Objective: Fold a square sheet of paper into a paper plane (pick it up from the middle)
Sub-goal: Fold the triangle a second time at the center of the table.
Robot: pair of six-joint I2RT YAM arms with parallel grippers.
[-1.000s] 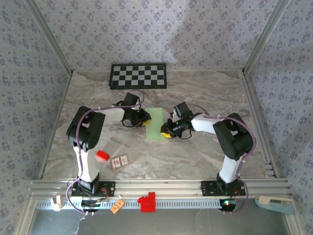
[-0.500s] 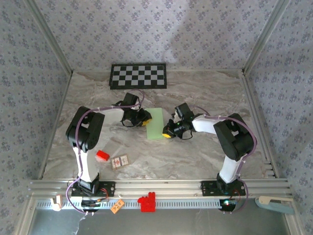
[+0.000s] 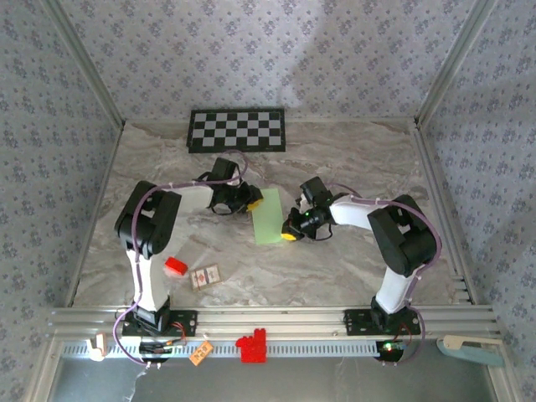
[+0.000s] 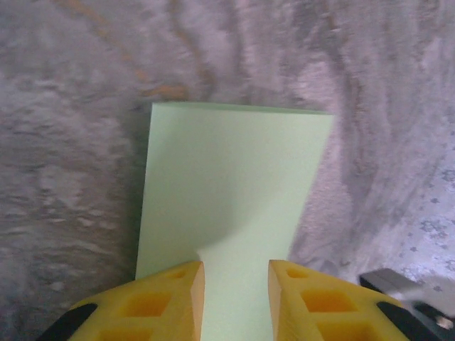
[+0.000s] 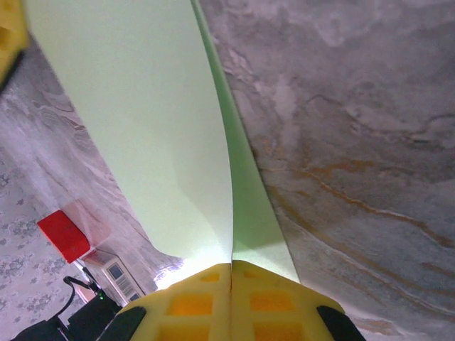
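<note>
Well in front of the checkerboard panel (image 3: 237, 130), on the arms' side of it, the pale green sheet of paper (image 3: 266, 219) lies on the marble-patterned bench (image 3: 360, 151). It shows as a narrow, slanted strip, its far end nearer the panel than its near end. The left tool (image 3: 254, 200) sits at the strip's far left corner, on the panel's side. From the left wrist its yellow fingers (image 4: 170, 302) stand apart, with the green paper (image 4: 234, 185) running in the gap between them and out beyond. The right tool (image 3: 290, 235) is at the strip's right edge, farther from the panel. From the right wrist its two fingers are pressed together, clamped on the paper (image 5: 142, 128), whose two layers rise out of the seam between the pads and part as they go. Much farther from the panel and off to its left, a small red block (image 3: 175, 266) and a small printed card (image 3: 205, 275) lie just beside each other, well apart from the paper.
</note>
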